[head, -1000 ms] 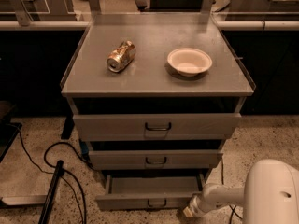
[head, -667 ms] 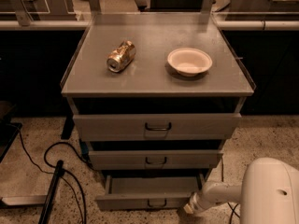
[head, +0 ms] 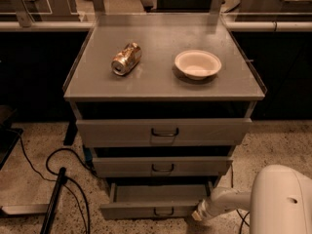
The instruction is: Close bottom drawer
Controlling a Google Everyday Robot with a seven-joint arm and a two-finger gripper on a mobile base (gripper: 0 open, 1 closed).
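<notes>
1. Standing pulled out from the cabinet [head: 161, 87], the bottom drawer [head: 141, 210] is the lowest of three grey fronts. Its open tray shows behind the front panel, and its small dark handle [head: 164, 211] sits near the panel's middle.
2. The gripper [head: 198, 214] is low down at the drawer's right front corner, at the end of the pale arm [head: 229, 200] reaching in from the right of the view. It is touching or just beside the panel's right end; I cannot tell which.
3. Whether the gripper is spread apart or closed together cannot be told.
4. The front panel's long axis runs left to right across the view. The drawer's travel is straight back, away from the camera, into the cabinet.
5. The panel lies to the gripper's left and a little behind it, so the push probably has to go rearward against the front face.
6. Pressing at one end instead of near the handle could skew the drawer on its runners.
</notes>
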